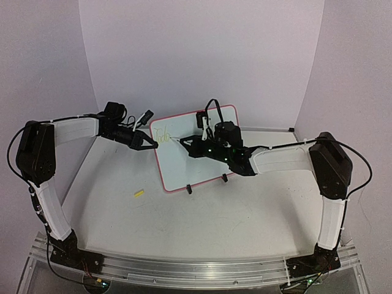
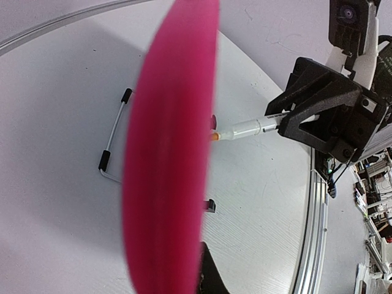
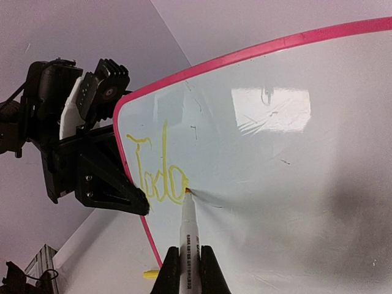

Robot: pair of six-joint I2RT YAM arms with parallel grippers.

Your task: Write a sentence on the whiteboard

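The whiteboard (image 1: 184,168) stands tilted on the table, its thin pink frame (image 2: 171,153) filling the left wrist view as a blur. My left gripper (image 1: 151,144) is shut on the board's left edge, where its black fingers (image 3: 116,190) clamp the frame. My right gripper (image 3: 188,272) is shut on a white marker (image 3: 187,226), which it holds against the board's white face (image 3: 275,153). The marker's tip touches the end of the sentence (image 3: 156,174), yellow letters reading "Toda". These letters (image 1: 163,133) sit at the board's upper left.
A yellow marker cap (image 1: 139,194) lies on the table left of the board, also visible as a cap (image 3: 150,274) below the frame. A black clip foot (image 2: 210,206) and a wire stand (image 2: 113,138) hold the board up. Purple walls close the back and sides.
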